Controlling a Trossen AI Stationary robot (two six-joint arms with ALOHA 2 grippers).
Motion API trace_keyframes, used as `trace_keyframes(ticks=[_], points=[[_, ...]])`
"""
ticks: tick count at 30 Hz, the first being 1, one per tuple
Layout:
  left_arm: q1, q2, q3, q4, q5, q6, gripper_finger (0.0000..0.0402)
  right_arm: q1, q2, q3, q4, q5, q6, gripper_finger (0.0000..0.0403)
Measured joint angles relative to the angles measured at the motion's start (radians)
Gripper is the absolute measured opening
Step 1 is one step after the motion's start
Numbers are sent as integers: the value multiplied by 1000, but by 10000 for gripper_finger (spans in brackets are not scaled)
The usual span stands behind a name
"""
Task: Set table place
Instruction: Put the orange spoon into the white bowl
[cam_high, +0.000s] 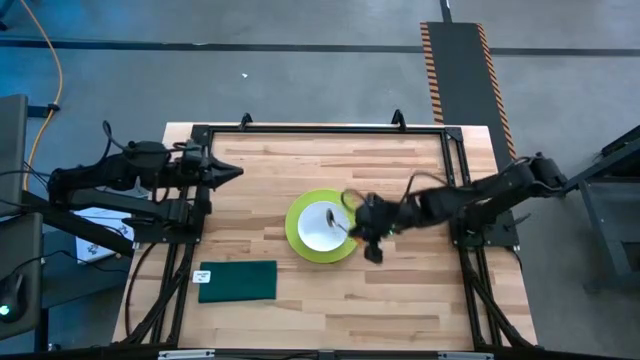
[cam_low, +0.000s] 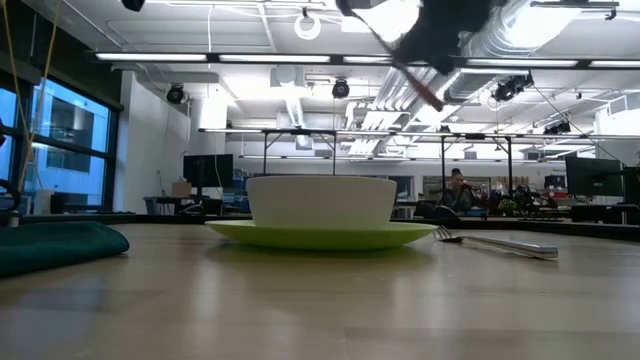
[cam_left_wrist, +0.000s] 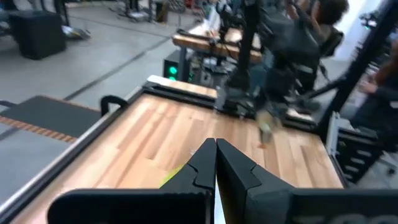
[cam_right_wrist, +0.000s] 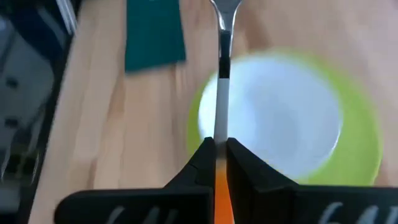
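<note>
The right gripper (cam_right_wrist: 219, 155) hangs over the white bowl (cam_high: 320, 227) on the green plate (cam_high: 297, 240) at the worktop's (cam_high: 400, 290) centre, its fingers pinching a spoon (cam_right_wrist: 222, 68) by the handle. A green cloth (cam_high: 238, 281) lies at eight o'clock of the plate. The left gripper (cam_left_wrist: 215, 163) waits at the worktop's nine o'clock edge, fingers pressed together.

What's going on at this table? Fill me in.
A place is being set. The right hand is shut on a spoon, holding it above the white bowl, which sits on a green plate mid-table. A fork lies beside the plate, and a green cloth lies apart from it. The left hand waits shut at the table's left edge.
</note>
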Motion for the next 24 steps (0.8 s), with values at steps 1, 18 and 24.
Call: trace_keyframes(ticks=[1,18,24], points=[[0,9,0,2,19,0,0,-27,-3,0,39,-12,-23,0],[-28,174,-72,477,178,35,0,-203,-5,1,381,-174,-183,0],[-79,167,-148,568,136,24,0,-203,-5,1,383,-174,-187,0]])
